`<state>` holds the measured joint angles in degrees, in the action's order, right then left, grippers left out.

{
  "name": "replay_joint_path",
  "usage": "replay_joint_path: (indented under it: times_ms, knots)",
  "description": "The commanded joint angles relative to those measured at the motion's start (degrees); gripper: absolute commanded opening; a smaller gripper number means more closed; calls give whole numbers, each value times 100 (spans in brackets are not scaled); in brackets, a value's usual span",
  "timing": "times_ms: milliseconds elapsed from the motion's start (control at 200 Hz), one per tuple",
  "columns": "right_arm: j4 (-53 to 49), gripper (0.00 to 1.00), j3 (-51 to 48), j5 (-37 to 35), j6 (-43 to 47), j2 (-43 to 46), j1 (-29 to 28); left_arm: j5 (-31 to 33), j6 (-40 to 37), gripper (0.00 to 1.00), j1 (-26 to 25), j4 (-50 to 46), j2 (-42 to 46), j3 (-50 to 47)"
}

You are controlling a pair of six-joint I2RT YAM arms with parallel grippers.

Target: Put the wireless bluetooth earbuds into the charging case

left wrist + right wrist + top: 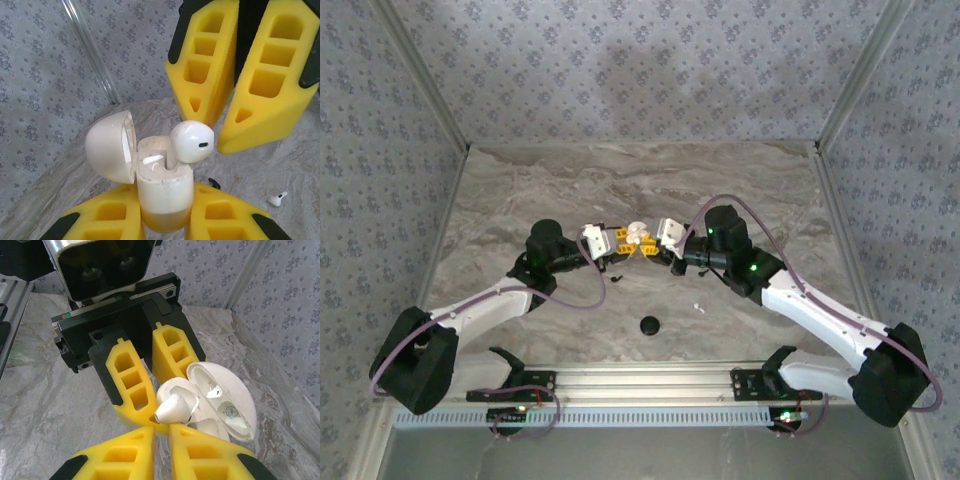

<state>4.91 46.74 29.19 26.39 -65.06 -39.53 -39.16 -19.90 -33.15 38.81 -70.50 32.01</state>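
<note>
My left gripper (165, 201) is shut on the lower body of the white charging case (165, 187), holding it upright with its lid (107, 147) swung open. A white earbud (192, 142) stands in the case's right socket, stem down and head above the rim. My right gripper (161, 427) is shut, its yellow fingertips (212, 122) right beside the earbud's head (172, 410) with nothing between them. From above, both grippers meet at the case (637, 232) mid-table. Another white earbud (277, 199) lies loose on the table, and a black earbud (214, 183) lies in front of the case.
A black round disc (649, 324) sits on the marble table (520, 190) in front of the grippers. The loose white earbud (698, 303) lies to its right. Patterned walls and metal frame posts (420, 75) close in the table.
</note>
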Motion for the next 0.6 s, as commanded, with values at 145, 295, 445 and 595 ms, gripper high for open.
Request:
replay_joint_path:
  times_ms: [145,295,445,595]
  knots:
    - [-59,17,265,56,102,-112,-64,-2,30,11,-34,138,89,51]
    - [-103,17,296,-1,111,-156,-88,-7,30,11,-35,136,98,51]
    - [-197,20,332,-109,137,-174,-127,-4,39,11,-34,132,107,52]
    - [-245,20,332,-124,153,-140,-143,13,25,10,-35,110,107,51]
